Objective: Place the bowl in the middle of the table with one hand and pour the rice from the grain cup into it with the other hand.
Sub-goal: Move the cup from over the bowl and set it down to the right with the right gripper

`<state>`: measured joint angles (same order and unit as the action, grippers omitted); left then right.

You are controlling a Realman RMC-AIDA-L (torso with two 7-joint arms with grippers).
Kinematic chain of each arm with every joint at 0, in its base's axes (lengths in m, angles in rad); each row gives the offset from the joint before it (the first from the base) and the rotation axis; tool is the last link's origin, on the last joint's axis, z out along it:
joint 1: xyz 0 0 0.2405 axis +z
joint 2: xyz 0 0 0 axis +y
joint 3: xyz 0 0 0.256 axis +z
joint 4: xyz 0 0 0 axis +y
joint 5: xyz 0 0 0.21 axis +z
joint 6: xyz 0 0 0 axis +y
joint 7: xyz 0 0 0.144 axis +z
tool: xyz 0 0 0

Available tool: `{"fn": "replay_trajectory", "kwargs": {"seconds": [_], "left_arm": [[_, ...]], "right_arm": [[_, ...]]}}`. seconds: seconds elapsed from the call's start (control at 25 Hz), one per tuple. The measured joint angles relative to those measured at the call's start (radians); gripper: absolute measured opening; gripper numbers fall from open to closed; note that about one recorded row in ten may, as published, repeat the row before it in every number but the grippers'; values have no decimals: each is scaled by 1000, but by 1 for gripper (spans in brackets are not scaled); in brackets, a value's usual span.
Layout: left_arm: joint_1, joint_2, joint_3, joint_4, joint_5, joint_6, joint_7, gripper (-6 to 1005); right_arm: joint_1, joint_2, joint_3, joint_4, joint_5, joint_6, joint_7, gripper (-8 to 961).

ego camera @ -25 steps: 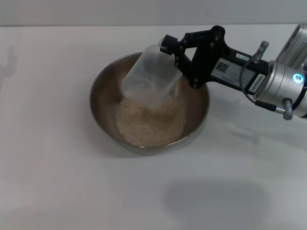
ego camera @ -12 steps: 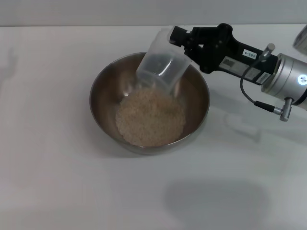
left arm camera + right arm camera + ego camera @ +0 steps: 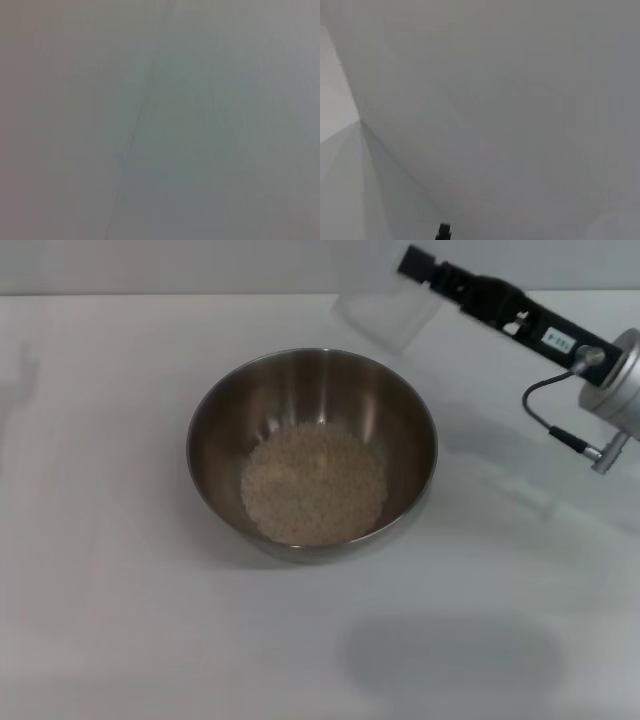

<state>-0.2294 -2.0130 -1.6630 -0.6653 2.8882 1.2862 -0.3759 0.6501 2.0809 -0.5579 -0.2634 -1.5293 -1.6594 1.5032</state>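
Tabletop (image 3: pixel 100 620) white and flat, filling the head view from the left edge across; left third of the frame holds only faint grey smudges of shadow near the upper left. Left gripper not seen in any view; left wrist camera shows a plain grey-green surface with one thin slanting line, nothing identifiable.

Centre of frame: bowl (image 3: pixel 220 410), stainless steel, upright on the table, wide round rim. Rice (image 3: pixel 313 483) lies as a loose pale heap on the bowl's floor, slightly toward the lower right of the inside. Nothing overhangs the bowl. Soft dark shadow on the table in the lower centre-right.

Upper centre-right: grain cup (image 3: pixel 384 314), clear and tilted, held in the air beyond the bowl's far rim, apart from it; looks emptied, though its pale wall blends with the table. Right gripper (image 3: pixel 421 270) is clamped on the cup's upper side, black fingers closed against it. Its silver-grey wrist and a looped black cable run off the upper right edge.

Back edge of the table meets a grey wall strip along the top. Right wrist view: blank pale wall planes, small black tip at bottom edge.
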Motion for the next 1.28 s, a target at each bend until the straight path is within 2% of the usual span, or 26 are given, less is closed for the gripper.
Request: {"fn": "replay_trajectory", "kwargs": {"seconds": [0.12,0.4,0.44,0.48,0.52,0.68,0.8,1.28], "left_arm": [[2,-4,-2,0,0,0,-2,577],[12,-25,-3,-7,-2,-7,-2,578],[12,-25,-3,-7,-2,-7,-2,578],[14,-30,-3,-10,-1,-16,-3,578],[14,-30,-3,-10,-1,-16,-3,578],[15,-36,-3,-10,-1,-29,-3,578],[16,-42,-1,-8,-1,-38,-3,578],[16,-44,2,-2,-1,-49,4,579]], "right_arm": [[-14,1,-1,-15,30,-7,-89,12],[-70,5,2,-23,172,4,-512,12],[-70,5,2,-23,172,4,-512,12],[-81,5,3,-11,201,20,-618,12],[-81,5,3,-11,201,20,-618,12],[-104,6,8,73,257,69,-827,13],[-122,6,8,115,266,94,-895,13],[-187,1,-8,152,217,196,-895,12]]}}
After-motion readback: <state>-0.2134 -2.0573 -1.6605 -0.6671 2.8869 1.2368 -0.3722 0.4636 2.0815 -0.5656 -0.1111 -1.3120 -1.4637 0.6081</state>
